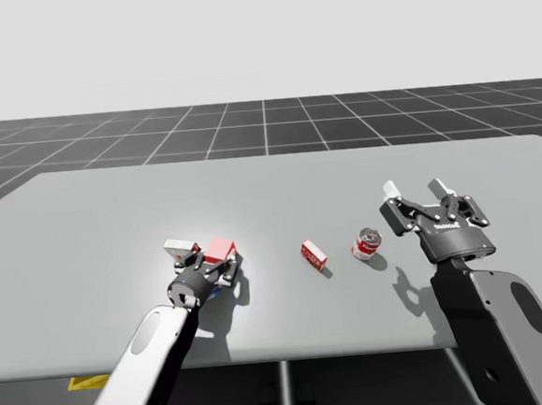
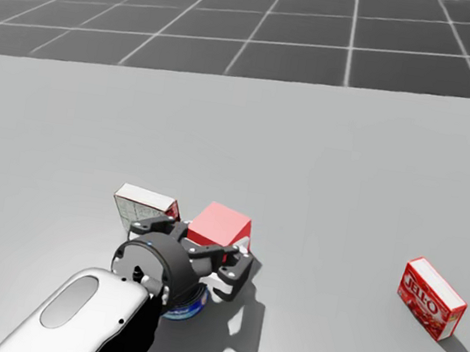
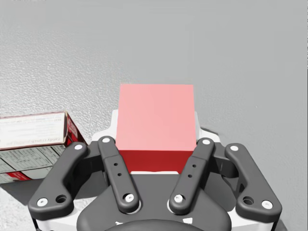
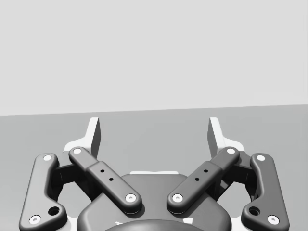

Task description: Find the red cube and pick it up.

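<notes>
Left gripper (image 3: 156, 126) clamps red cube (image 3: 156, 113); white box (image 3: 32, 139) just beside it.

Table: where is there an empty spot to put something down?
Free: the far half of the table, and the gap between red cube and small red box. Crowded: around my left gripper, where cube and white-and-red box sit close.

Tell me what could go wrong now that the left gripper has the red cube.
The left gripper seems to hold the red cube only partway along, so it might slip or tilt. The white-and-red box lies close beside one finger and a blue can sits under the wrist; either might get knocked.
</notes>
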You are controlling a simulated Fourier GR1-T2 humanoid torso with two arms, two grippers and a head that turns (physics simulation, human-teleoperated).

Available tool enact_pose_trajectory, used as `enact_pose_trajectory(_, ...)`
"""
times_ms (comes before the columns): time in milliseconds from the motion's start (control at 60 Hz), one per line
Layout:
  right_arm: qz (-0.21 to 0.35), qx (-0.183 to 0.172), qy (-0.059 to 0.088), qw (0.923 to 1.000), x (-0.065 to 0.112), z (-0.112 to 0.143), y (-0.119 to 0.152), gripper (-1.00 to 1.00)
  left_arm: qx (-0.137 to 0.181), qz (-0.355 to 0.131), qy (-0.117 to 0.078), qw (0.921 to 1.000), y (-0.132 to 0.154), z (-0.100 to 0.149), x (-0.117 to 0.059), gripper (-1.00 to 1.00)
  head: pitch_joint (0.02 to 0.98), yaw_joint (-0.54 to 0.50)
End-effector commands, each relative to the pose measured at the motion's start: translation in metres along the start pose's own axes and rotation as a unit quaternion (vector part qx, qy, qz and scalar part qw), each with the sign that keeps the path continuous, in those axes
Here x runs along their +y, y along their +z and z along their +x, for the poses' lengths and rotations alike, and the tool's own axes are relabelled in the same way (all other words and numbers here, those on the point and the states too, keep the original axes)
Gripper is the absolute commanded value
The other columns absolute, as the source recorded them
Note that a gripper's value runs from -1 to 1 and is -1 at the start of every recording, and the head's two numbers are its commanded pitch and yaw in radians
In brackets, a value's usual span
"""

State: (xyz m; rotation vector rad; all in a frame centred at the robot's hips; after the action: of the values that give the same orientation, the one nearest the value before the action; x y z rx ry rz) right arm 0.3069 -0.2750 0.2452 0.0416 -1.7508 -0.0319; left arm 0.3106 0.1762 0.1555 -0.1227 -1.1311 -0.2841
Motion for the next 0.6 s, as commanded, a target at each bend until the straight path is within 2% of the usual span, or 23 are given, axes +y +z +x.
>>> enact_pose_trajectory(17, 0.0, 0.001, 0.0, 1.0, 0.0, -0.001, 0.0, -1.0, 0.027, -0.046, -0.01, 0.9985, -0.001, -0.019, -0.003, 1.0, 0.589, 0.24)
enact_pose_trajectory(150, -0.001, 0.002, 0.001, 1.0, -0.001, -0.001, 0.0, -1.0, 0.028, -0.049, -0.018, 0.9982, -0.002, -0.019, -0.005, 1.0, 0.485, 0.23)
enact_pose_trajectory(300, -0.002, 0.003, 0.003, 1.0, -0.001, -0.001, 0.001, -1.0, 0.027, -0.051, -0.021, 0.9981, -0.002, -0.019, -0.006, 1.0, 0.435, 0.24)
enact_pose_trajectory(467, -0.003, 0.003, 0.003, 1.0, -0.002, -0.001, 0.001, -1.0, 0.01, -0.053, -0.039, 0.9978, 0.006, 0.0, -0.005, 1.0, 0.423, 0.25)
enact_pose_trajectory(600, -0.004, 0.004, 0.004, 1.0, -0.002, -0.001, 0.001, -1.0, -0.012, -0.056, -0.05, 0.9971, 0.012, 0.027, -0.002, 1.0, 0.423, 0.25)
